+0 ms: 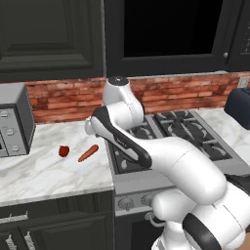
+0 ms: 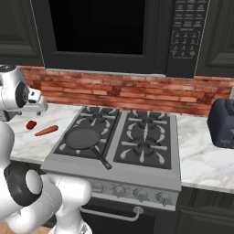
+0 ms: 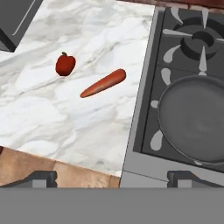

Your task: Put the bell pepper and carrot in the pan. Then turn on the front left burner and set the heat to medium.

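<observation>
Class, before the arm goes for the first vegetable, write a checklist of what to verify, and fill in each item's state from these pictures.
1. Pincer open and holding nothing: ok.
2. Bell pepper lying free on the marble counter, apart from the carrot: ok.
3. Carrot lying flat, nothing on top of it: ok.
4. Pan sitting on the front left burner, with nothing in it: ok.
5. Both vegetables already in the pan: not ok.
6. Burner knob position: cannot tell.
</observation>
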Motion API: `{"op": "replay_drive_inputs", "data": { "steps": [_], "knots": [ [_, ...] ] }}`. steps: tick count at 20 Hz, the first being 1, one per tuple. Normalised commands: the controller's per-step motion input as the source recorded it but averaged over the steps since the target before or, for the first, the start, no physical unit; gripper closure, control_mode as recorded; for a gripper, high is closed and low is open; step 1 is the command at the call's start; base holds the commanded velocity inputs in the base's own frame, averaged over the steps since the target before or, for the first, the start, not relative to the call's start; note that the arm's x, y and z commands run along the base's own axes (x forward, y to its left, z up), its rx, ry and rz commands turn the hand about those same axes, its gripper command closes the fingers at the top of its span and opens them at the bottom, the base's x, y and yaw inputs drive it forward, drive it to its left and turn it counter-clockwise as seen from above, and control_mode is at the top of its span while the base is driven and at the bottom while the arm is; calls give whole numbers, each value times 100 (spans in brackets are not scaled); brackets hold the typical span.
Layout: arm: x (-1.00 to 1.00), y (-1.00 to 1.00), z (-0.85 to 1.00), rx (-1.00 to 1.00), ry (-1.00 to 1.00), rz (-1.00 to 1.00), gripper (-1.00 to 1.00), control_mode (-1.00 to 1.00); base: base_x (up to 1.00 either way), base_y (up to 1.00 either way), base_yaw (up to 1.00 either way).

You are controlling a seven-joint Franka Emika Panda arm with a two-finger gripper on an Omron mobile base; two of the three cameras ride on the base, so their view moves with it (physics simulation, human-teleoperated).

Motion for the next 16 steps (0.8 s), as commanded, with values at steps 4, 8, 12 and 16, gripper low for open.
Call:
{"op": "replay_drive_inputs", "data": {
  "steps": [4,8,12,16],
  "knots": [
    [14,0,-1,3,0,-13,-100,-100,0,0,0],
    [4,0,-1,3,0,-24,-100,-100,0,0,0],
    [0,0,-4,3,0,-30,-100,-100,0,0,0],
    [0,0,-7,10,0,-30,-100,-100,0,0,0]
  ]
}}
